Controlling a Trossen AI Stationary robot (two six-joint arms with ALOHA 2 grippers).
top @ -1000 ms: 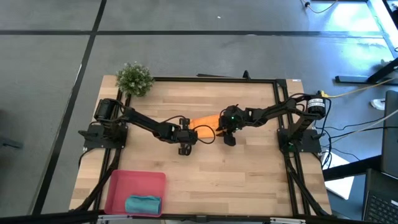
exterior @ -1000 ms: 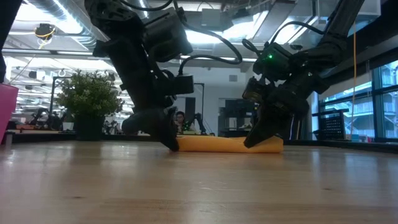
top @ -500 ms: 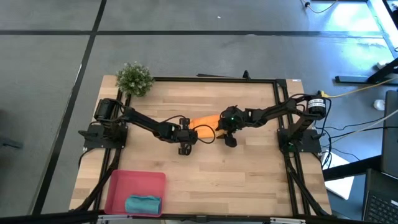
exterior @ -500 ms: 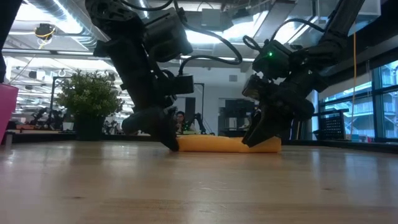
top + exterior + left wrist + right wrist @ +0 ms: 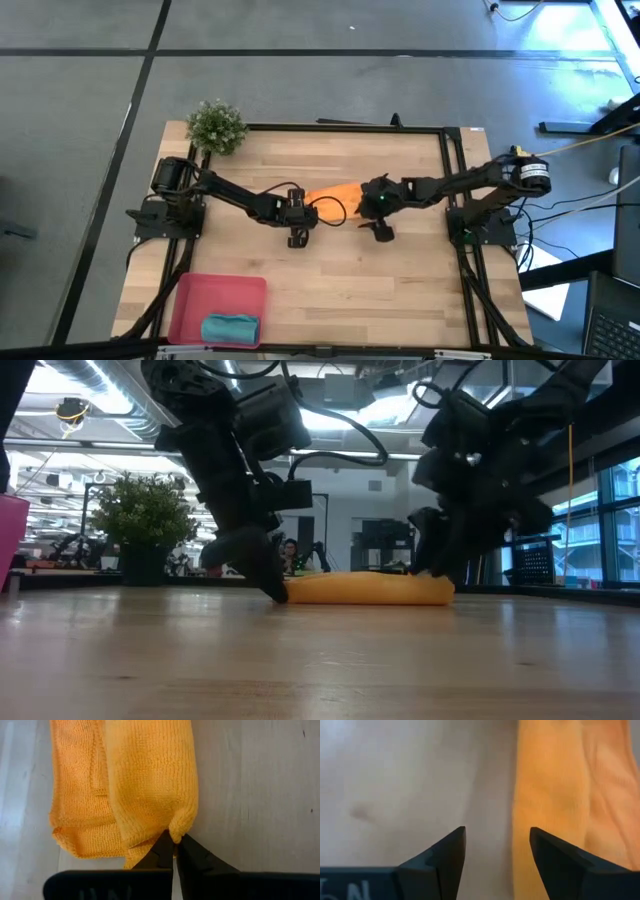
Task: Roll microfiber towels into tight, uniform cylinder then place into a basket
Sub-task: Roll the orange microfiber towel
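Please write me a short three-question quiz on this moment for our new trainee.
1. True or false: the teal towel already lies in the basket.
2. Which pincer is shut on the orange towel: A) the left pincer, B) the right pincer, C) both?
3. Fill in: the potted plant stands at the table's far ____ corner.

Key: 1 true. 2 A: the left pincer pinches the towel's end, while the right pincer is open, with the towel beside it. 3 left.
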